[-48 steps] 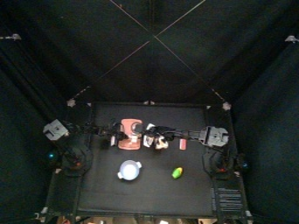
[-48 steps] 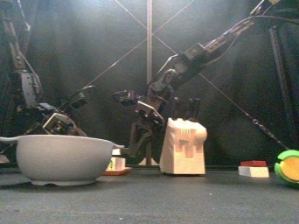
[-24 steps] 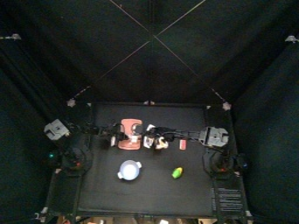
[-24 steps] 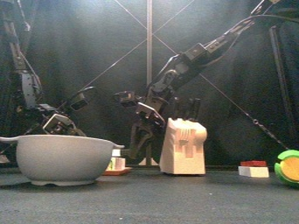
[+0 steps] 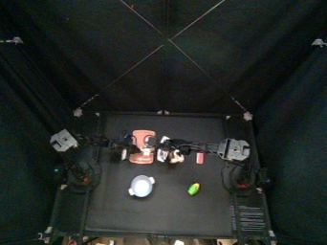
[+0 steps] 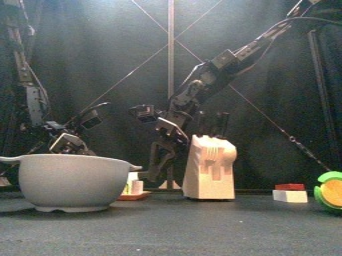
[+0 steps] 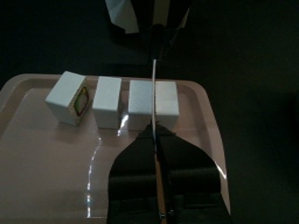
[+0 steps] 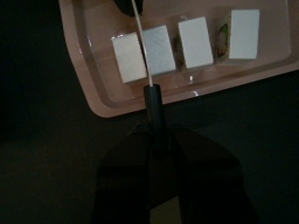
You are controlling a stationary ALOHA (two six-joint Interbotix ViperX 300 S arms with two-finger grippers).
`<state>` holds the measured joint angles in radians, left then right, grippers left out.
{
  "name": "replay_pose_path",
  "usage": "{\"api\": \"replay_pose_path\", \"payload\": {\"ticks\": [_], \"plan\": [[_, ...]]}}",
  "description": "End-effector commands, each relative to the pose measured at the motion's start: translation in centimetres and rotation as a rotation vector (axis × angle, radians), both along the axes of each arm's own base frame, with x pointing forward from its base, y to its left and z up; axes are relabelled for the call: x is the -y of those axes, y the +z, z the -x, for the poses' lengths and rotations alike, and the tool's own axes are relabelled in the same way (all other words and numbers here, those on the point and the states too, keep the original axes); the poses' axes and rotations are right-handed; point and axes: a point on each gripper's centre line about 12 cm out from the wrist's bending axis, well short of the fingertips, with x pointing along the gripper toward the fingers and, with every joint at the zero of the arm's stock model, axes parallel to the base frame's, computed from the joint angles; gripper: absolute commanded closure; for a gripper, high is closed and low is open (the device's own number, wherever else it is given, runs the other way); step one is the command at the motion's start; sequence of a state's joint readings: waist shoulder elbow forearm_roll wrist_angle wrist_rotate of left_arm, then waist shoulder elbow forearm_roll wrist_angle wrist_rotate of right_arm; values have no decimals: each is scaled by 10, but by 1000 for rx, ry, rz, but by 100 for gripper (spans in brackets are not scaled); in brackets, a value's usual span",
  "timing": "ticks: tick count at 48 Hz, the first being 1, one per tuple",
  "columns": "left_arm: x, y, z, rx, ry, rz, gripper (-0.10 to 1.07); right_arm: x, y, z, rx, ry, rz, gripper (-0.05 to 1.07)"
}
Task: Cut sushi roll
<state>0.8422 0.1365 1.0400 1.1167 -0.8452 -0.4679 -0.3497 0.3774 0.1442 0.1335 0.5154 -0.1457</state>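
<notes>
The sushi roll lies on the salmon-orange board as several whitish slices in a row, one showing a darker end face. My right gripper is shut on a knife's dark handle. The thin blade stands across the slice at the end of the row. My left gripper is at the board's edge just short of that slice, its jaws closed on the far end of the blade. In the top view the board sits left of the table's middle, where both arms meet.
A round white bowl sits near the front, large at the left in the front view. A small yellow-green object lies to its right. A pale knife block stands mid-table, with a small red-topped block further right.
In the front view the left gripper has sunk slightly. The right arm, the knife and the slices stay where they were.
</notes>
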Motion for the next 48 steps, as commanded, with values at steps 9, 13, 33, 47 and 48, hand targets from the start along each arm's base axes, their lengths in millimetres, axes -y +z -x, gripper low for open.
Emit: {"api": "replay_pose_path", "payload": {"ticks": [9, 13, 33, 47, 48], "plan": [[1, -2, 2, -10, 0, 2, 78, 4, 15, 3, 29, -15, 6, 59], [2, -1, 3, -10, -1, 2, 78, 4, 15, 3, 30, -15, 7, 59], [6, -2, 1, -12, -19, 2, 78, 3, 13, 3, 37, -15, 9, 59], [2, -3, 2, -24, 0, -1, 78, 3, 10, 4, 33, -18, 7, 59], [1, -3, 1, -23, 6, -1, 78, 3, 11, 4, 35, -19, 7, 59]]}}
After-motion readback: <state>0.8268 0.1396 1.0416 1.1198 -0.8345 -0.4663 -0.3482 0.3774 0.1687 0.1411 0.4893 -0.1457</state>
